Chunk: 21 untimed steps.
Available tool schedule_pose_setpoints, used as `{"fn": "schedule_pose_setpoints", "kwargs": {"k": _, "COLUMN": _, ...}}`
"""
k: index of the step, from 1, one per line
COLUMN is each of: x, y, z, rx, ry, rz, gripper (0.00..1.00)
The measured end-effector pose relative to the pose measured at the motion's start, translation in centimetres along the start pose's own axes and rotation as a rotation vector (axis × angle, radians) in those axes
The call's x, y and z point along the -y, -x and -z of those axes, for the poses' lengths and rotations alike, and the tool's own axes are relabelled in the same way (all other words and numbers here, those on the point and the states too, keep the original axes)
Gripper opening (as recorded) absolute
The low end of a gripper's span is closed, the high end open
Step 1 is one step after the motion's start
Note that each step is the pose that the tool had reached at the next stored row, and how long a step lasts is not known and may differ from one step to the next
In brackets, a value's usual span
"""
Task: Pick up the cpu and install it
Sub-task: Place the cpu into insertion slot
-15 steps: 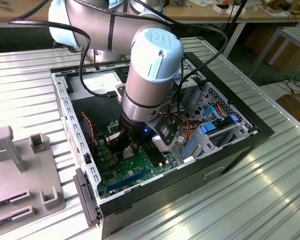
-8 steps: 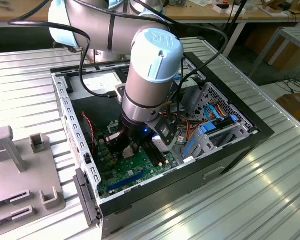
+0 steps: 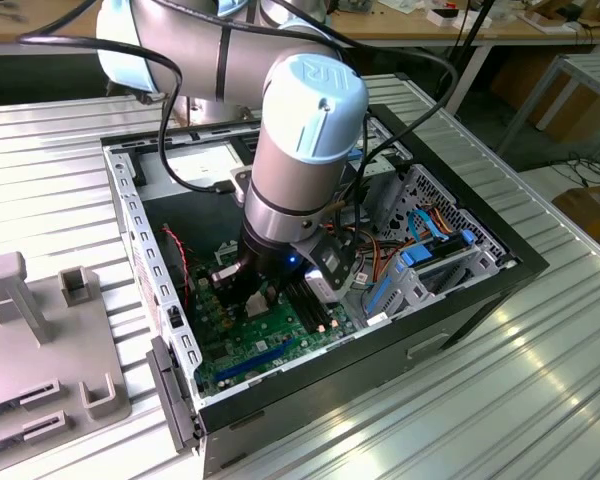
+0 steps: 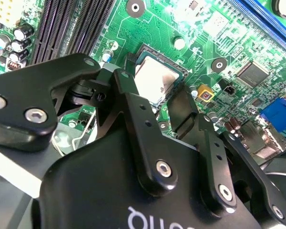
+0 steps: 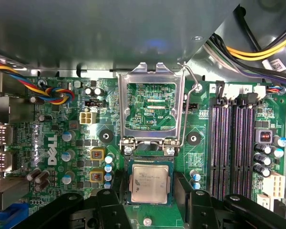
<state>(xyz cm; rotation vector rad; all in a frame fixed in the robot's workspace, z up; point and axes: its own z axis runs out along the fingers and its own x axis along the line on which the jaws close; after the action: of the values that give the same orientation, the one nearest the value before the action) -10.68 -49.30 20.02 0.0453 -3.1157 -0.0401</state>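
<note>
The cpu (image 5: 150, 177) is pictured lying flat in the socket (image 5: 150, 161) of a green board (image 5: 202, 162), with the gripper (image 5: 150, 188) released around it.

In the first wrist view the black fingers (image 5: 112, 205) are seen spread to either side of the cpu, with a sliver of socket showing between each finger and the cpu's edge; nothing is gripped; the metal frame (image 5: 122, 105) is shown hinged open just beyond the socket, with its wire lever (image 5: 183, 109) beside it; the memory slots (image 5: 229, 143) are seen well to one side; in the exterior view the arm (image 3: 300, 140) is shown reaching down into an open case (image 3: 480, 290), which is laid on a ribbed metal table (image 3: 500, 400).
</note>
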Motion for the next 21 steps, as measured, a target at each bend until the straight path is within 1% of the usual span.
{"fn": "schedule_pose_setpoints", "kwargs": {"k": 8, "x": 0.00, "y": -0.02, "z": 0.10, "rx": -0.0001, "ry": 0.0001, "rz": 0.000, "gripper": 0.55}}
{"fn": "schedule_pose_setpoints", "kwargs": {"k": 11, "x": -0.03, "y": -0.02, "z": 0.16, "rx": 0.0000, "ry": 0.0017, "rz": 0.000, "gripper": 0.55}}
{"fn": "schedule_pose_setpoints", "kwargs": {"k": 12, "x": -0.08, "y": -0.01, "z": 0.16, "rx": 0.0001, "ry": 0.0035, "rz": 0.000, "gripper": 0.55}}
{"fn": "schedule_pose_setpoints", "kwargs": {"k": 14, "x": -0.23, "y": -0.02, "z": 0.15, "rx": 0.0002, "ry": 0.0046, "rz": 0.000, "gripper": 0.55}}
{"fn": "schedule_pose_setpoints", "kwargs": {"k": 16, "x": -0.39, "y": -0.01, "z": 0.14, "rx": 0.0002, "ry": 0.0046, "rz": 0.000, "gripper": 0.55}}
{"fn": "schedule_pose_setpoints", "kwargs": {"k": 21, "x": -0.52, "y": 0.00, "z": 0.14, "rx": 0.0002, "ry": 0.0045, "rz": -0.001, "gripper": 0.55}}
